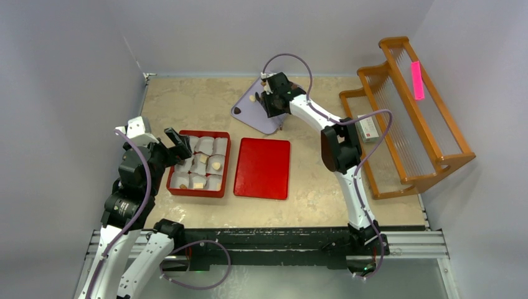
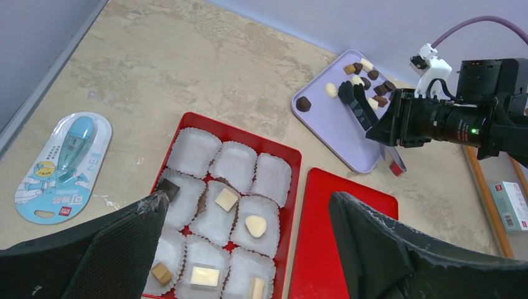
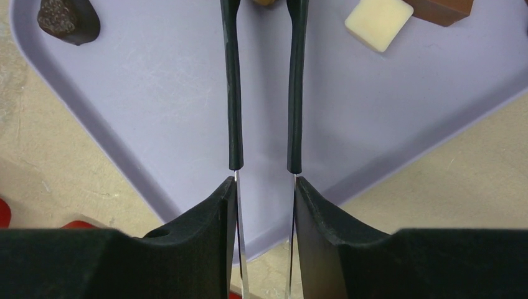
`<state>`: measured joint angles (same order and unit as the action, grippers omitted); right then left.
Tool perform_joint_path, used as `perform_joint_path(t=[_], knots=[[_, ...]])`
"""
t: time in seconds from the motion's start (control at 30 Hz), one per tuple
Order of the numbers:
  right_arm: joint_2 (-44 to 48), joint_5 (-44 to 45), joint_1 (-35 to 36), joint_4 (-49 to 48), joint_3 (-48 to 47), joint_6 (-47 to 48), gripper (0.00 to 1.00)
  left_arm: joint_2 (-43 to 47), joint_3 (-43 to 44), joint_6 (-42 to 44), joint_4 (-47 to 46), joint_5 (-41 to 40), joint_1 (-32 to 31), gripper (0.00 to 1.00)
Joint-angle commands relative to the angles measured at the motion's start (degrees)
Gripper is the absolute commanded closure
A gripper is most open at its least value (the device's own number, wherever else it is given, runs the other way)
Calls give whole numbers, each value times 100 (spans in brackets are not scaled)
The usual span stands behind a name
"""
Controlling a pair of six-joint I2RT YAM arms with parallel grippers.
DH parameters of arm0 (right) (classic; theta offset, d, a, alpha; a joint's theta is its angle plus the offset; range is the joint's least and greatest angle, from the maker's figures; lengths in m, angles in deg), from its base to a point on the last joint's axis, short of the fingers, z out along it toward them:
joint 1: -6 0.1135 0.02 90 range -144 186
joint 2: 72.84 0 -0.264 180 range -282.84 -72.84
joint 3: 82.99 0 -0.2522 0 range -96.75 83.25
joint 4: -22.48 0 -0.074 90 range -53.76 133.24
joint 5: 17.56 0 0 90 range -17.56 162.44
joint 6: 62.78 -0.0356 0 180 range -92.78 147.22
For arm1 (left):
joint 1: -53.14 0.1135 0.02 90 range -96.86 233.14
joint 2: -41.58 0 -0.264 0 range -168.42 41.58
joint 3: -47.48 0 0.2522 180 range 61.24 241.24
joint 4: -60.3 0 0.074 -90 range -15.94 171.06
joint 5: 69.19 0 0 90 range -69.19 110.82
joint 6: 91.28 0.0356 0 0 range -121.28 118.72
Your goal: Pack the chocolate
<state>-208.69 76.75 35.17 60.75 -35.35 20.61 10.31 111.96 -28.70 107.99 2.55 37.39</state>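
Observation:
Chocolate pieces lie on the purple tray (image 1: 249,112): a dark one (image 3: 68,18), a cream square (image 3: 378,22) and a cluster (image 2: 373,81). My right gripper (image 3: 264,187) is shut on metal tongs (image 3: 233,93) with black tips, held over the tray. A tan piece (image 3: 264,2) shows between the tong tips at the frame edge. The red box (image 2: 292,187) holds white paper cups, several with chocolate, such as a cream square (image 2: 226,199) and a cream heart (image 2: 255,225). My left gripper (image 2: 248,199) is open and empty above the box.
The red lid (image 1: 262,168) lies flat to the right of the box. A wooden rack (image 1: 411,118) with a small carton (image 1: 368,129) stands at the right. A blue correction-tape package (image 2: 62,168) lies left of the box. Walls close the table in on three sides.

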Motion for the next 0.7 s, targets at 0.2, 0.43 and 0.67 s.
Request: perform_joint_path(t=[0.2, 0.43, 0.67], knots=[[218, -5, -26, 59, -128, 2, 70, 21, -16, 1, -176, -20, 64, 1], [416, -71, -25, 13, 86, -6, 74, 23, -11, 0, -176, -20, 63, 1], [745, -251, -25, -137, 493, -38, 77, 15, -10, 0, -185, -20, 63, 1]])
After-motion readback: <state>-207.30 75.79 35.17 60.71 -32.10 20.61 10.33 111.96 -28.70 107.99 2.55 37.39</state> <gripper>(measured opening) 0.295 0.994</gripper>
